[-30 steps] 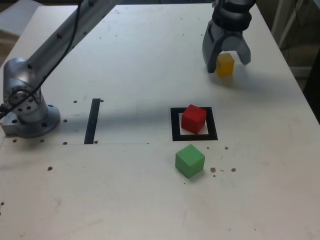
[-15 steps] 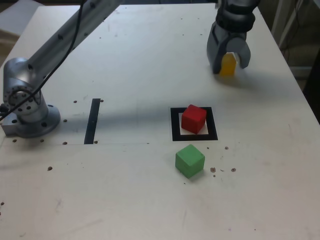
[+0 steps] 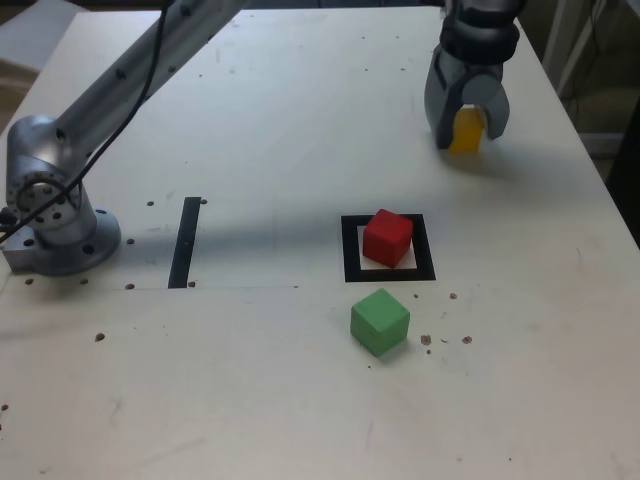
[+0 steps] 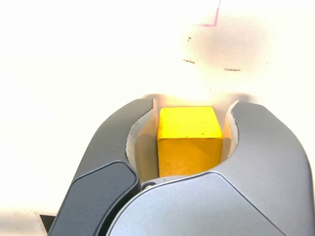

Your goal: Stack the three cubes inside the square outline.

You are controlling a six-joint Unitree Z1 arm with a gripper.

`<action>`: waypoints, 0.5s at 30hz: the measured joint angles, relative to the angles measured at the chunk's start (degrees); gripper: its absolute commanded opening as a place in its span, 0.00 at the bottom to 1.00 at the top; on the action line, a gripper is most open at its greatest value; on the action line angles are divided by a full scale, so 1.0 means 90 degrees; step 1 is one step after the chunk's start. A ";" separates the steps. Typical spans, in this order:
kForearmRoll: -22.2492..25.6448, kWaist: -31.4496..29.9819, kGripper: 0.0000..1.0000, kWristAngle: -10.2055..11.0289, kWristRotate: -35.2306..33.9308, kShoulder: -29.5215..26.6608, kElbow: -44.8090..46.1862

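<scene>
In the exterior view the gripper covers both flanks of the yellow cube, leaving only a narrow strip of it showing between the jaws; whether the cube rests on the bench or is lifted clear cannot be told. The arm runs out past the top edge, so its upper links are cut off. The red cube hides much of the square outline's pale centre. In the wrist view the gripper body hides the yellow cube's lower part, and the bench is washed out to near white.
</scene>
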 measured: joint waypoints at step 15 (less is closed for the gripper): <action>0.0631 -0.0489 0.12 0.0139 0.0258 -0.1064 0.0198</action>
